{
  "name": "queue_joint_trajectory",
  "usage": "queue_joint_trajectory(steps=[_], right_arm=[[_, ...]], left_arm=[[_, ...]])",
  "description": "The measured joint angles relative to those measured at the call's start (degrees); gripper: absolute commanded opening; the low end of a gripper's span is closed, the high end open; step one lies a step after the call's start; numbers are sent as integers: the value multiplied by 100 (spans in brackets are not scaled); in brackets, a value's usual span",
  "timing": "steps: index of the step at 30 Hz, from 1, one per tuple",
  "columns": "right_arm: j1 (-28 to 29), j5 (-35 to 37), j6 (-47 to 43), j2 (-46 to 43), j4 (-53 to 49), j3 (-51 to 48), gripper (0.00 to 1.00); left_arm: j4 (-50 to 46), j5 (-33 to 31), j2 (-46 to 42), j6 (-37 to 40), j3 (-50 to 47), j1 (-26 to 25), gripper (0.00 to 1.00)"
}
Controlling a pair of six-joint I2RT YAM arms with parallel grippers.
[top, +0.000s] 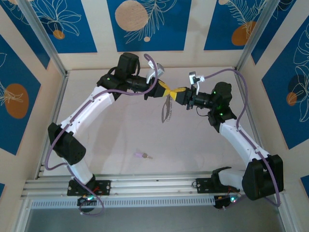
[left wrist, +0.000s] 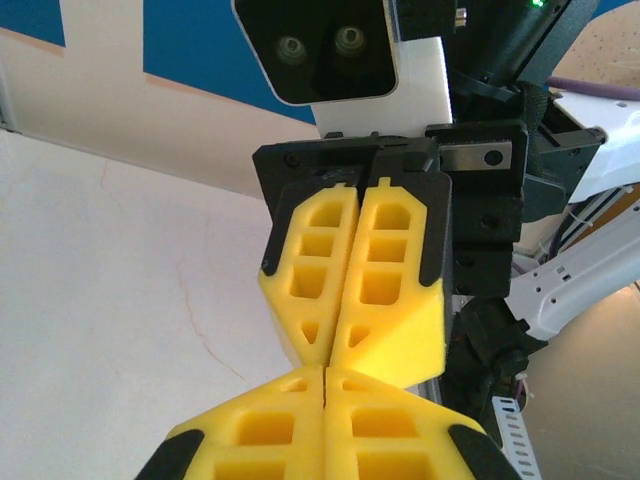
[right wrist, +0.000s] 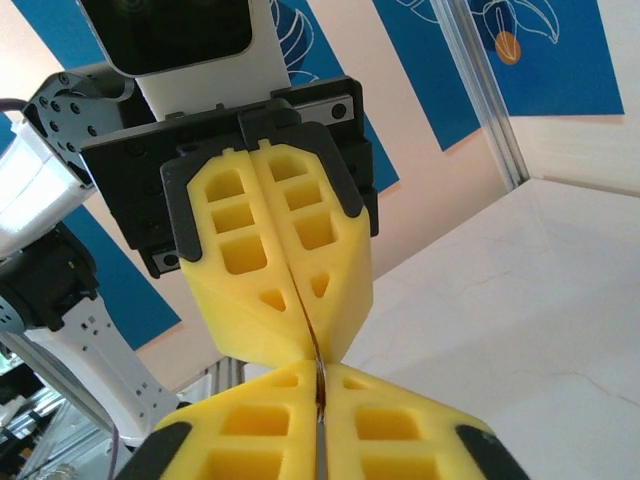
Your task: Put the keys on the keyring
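Left hand [top: 166,89] and right hand [top: 177,91] both clamp the keyring [top: 167,109] tip-to-tip; one should hold firm while the other frees for the lilac key [top: 143,155] on the tabletop [top: 120,135].

The keyring [top: 166,110] is thin dull metal, the key [top: 143,155] plastic-headed, the table [top: 120,130] smooth and matt.

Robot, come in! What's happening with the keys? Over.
Both shut: left gripper and right gripper tip to tip, pinching the keyring, which hangs below them. The purple key lies on the table, apart from both. Nothing in the way.
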Motion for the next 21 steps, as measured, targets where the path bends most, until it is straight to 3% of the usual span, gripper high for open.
queue_joint_trajectory(steps=[6,9,13,21], right_arm=[[-4,-2,22,22,98,0,0],[-24,37,81,24,173,-9,0],[-42,44,212,42,348,-87,0],[-74,42,511,66,629,-168,0]], left_arm=[[59,0,0,-42,-2,0,1],[286,-37,-28,-166,-111,0,26],[876,-413,-184,-505,-514,-4,41],[2780,-1128,-933,-1657,-1882,46,49]])
